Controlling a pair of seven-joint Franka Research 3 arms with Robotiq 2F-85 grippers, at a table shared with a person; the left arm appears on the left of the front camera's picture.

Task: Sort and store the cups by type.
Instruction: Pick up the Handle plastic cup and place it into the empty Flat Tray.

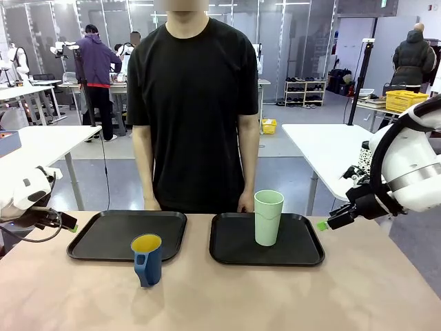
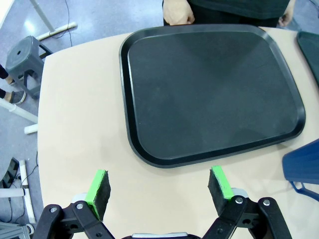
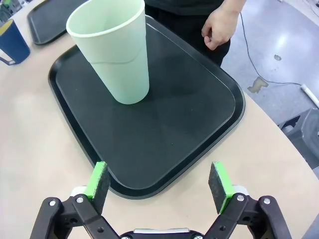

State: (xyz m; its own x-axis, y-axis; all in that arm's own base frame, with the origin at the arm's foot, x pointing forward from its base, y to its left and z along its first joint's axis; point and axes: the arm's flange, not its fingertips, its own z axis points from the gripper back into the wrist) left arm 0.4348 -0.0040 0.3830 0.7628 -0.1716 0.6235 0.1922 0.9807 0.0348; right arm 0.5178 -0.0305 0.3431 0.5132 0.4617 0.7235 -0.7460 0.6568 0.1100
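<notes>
Left pincer (image 2: pixel 158 185) is spread wide, nothing between the pads, hanging over bare table (image 2: pixel 75 124) just short of the left tray (image 2: pixel 209 84). The blue cup (image 1: pixel 147 258) stands on the table just in front of that tray. The left wrist view cuts it off at the right edge, so only a sliver shows there. Right pincer (image 3: pixel 159 181) is spread too, at a corner of the right tray (image 3: pixel 199 124), where the green tumbler (image 3: pixel 112 55) stands upright. A person's hand (image 3: pixel 218 27) hangs just past that tray's far edge.
</notes>
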